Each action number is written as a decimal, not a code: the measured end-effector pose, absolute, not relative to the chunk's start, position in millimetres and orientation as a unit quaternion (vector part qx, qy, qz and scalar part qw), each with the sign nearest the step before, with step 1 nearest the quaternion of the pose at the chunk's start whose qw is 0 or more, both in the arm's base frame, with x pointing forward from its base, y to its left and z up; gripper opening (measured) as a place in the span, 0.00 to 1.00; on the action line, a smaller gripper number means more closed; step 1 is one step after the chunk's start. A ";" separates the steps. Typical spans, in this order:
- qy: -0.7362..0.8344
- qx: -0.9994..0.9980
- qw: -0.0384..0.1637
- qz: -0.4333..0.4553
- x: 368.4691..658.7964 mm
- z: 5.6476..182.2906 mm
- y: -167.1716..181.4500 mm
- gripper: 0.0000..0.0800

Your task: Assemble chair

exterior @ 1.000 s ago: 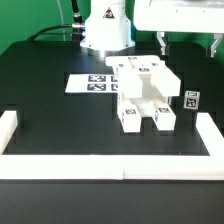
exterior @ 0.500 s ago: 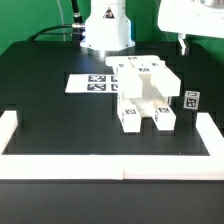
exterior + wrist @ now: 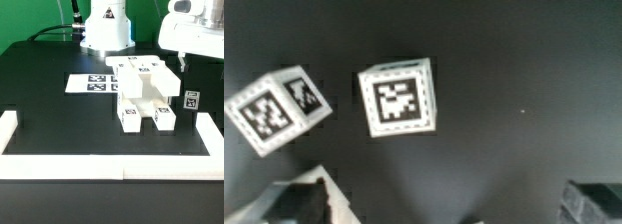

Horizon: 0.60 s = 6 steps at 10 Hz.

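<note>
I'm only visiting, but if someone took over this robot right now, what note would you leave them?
Gripper: open, holding nothing, hovering over the table at the exterior view's right.
Chair: white tagged parts grouped mid-table beside the marker board; they look joined, how firmly cannot be told.
Loose piece: small tagged block standing apart, on the exterior view's right of the chair, near the white rail.
Done: most of the chair seems built.
Left: probably pick up the loose piece and fit it.
</note>
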State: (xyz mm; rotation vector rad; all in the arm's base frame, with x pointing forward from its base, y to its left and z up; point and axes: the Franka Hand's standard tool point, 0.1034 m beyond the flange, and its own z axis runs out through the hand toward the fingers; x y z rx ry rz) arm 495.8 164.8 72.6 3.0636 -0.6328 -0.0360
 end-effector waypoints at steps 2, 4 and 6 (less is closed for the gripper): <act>-0.204 0.979 0.006 -0.012 495.2 72.1 165.2 0.81; -0.204 0.979 0.007 -0.013 494.5 71.2 165.1 0.81; -0.210 0.977 0.013 -0.017 487.4 56.3 167.7 0.81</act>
